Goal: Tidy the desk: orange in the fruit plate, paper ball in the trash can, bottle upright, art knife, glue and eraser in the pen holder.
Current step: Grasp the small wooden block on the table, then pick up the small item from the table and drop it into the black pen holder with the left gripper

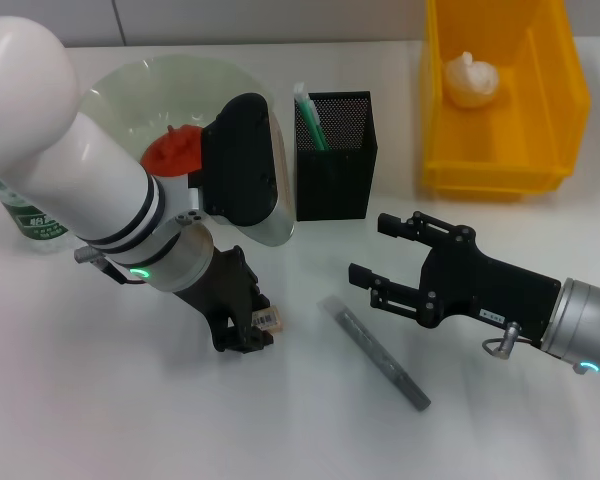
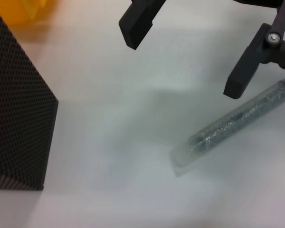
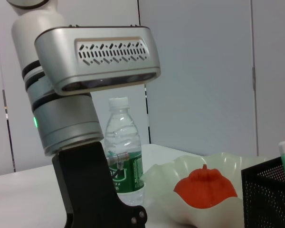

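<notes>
My left gripper (image 1: 245, 335) is down on the desk (image 1: 100, 400), and the small tan eraser (image 1: 268, 319) with its barcode sticker sits right against its tip. To the right, my right gripper (image 1: 370, 248) hovers open and empty above a long grey translucent stick, apparently the art knife (image 1: 375, 352) (image 2: 237, 118). The orange (image 1: 170, 150) (image 3: 204, 187) rests in the fruit plate (image 1: 120, 90). Inside the yellow trash can (image 1: 500, 170) lies the paper ball (image 1: 470, 78). The bottle (image 1: 30, 215) (image 3: 123, 152) stands upright at the far left. A green-and-white stick (image 1: 308, 115) pokes out of the pen holder (image 1: 335, 160).
My big white left forearm (image 1: 80, 170) covers much of the fruit plate and the left of the desk. In the left wrist view the pen holder (image 2: 14, 104) is close by, with the right gripper's fingers (image 2: 242, 80) over the grey stick.
</notes>
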Motion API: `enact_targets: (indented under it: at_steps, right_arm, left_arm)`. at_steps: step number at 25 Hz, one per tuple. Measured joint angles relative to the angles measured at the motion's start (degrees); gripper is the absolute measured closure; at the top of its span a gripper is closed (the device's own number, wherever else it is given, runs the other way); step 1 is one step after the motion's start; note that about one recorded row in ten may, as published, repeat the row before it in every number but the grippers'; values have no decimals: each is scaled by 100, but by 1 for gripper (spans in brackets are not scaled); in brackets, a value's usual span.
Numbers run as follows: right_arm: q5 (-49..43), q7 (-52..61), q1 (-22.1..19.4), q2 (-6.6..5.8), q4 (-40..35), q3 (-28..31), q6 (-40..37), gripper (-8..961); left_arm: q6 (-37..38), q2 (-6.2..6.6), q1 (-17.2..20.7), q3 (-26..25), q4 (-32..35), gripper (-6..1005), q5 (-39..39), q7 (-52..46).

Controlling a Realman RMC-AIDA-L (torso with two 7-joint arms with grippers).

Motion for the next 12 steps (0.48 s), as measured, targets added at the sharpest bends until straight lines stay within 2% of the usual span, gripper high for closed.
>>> enact_targets:
  at_steps: [12]
  right_arm:
    - [0, 0, 22, 0, 0, 58, 1, 228]
  left_arm:
    - [-64, 0, 7, 18, 59, 668, 146, 18]
